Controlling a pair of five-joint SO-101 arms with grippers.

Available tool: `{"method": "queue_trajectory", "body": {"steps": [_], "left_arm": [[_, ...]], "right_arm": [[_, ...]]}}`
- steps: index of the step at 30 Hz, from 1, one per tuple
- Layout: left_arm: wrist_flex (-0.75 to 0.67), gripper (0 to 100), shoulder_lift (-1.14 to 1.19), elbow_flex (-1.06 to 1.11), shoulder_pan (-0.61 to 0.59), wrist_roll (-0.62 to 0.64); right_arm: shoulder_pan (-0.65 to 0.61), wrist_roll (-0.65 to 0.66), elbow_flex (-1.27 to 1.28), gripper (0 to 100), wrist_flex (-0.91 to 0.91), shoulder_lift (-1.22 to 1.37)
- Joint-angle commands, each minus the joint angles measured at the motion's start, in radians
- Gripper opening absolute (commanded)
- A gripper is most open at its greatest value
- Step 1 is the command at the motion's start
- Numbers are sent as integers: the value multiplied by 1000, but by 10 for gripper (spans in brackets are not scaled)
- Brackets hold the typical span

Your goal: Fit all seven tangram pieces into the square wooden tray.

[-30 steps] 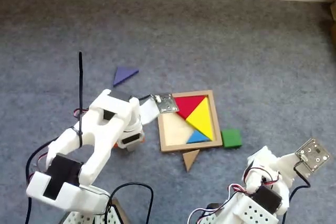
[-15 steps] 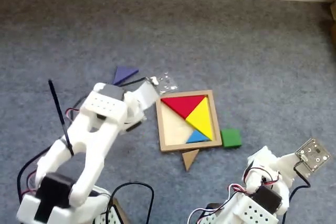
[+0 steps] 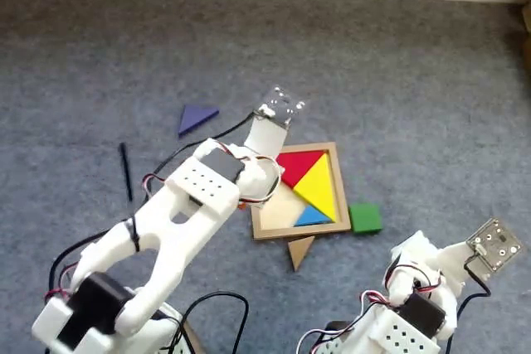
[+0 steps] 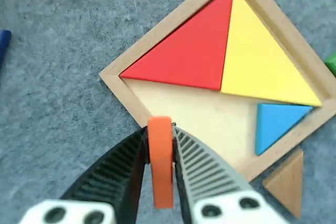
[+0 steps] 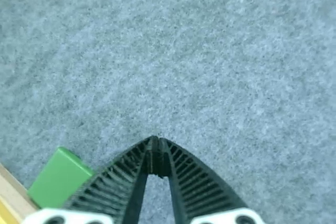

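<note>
The square wooden tray [image 4: 119,98] holds a red triangle [image 4: 189,56], a yellow triangle [image 4: 257,61] and a small blue triangle [image 4: 275,124]; part of its floor is bare. My left gripper [image 4: 159,136] is shut on an orange piece [image 4: 160,166], held on edge just above the tray's near-left rim. In the high view the left arm [image 3: 207,196] stretches over the tray's [image 3: 332,149] left side. A tan triangle [image 3: 300,250], a green square [image 3: 365,218] and a purple triangle [image 3: 197,118] lie on the carpet. My right gripper [image 5: 156,144] is shut and empty over the carpet near the green square [image 5: 58,178].
Grey carpet surrounds the tray. The right arm [image 3: 423,288] stays at the near right corner. The tan triangle [image 4: 286,182] lies against the tray's front edge. A pale wall runs along the far side.
The left arm has swung right from beside the tray's left edge and now reaches over that edge, carrying the orange piece. The right arm has not moved.
</note>
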Motion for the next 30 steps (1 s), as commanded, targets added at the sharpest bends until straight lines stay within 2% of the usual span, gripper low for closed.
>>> {"method": "queue_trajectory", "body": {"steps": [1,11,19,25,30], "left_arm": [[-109,7,71,-48,22,110],[-210,7,120,-48,24,195],[-273,12,130,-41,30,204],[-301,171,159,-12,30,206],[-292,184,213,-51,19,206]], "right_arm": [[-5,11,108,9,-16,-4],[-5,11,108,9,-16,-4],[-5,11,108,9,-16,-4],[-7,11,108,9,-16,-4],[-7,11,108,9,-16,-4]]}}
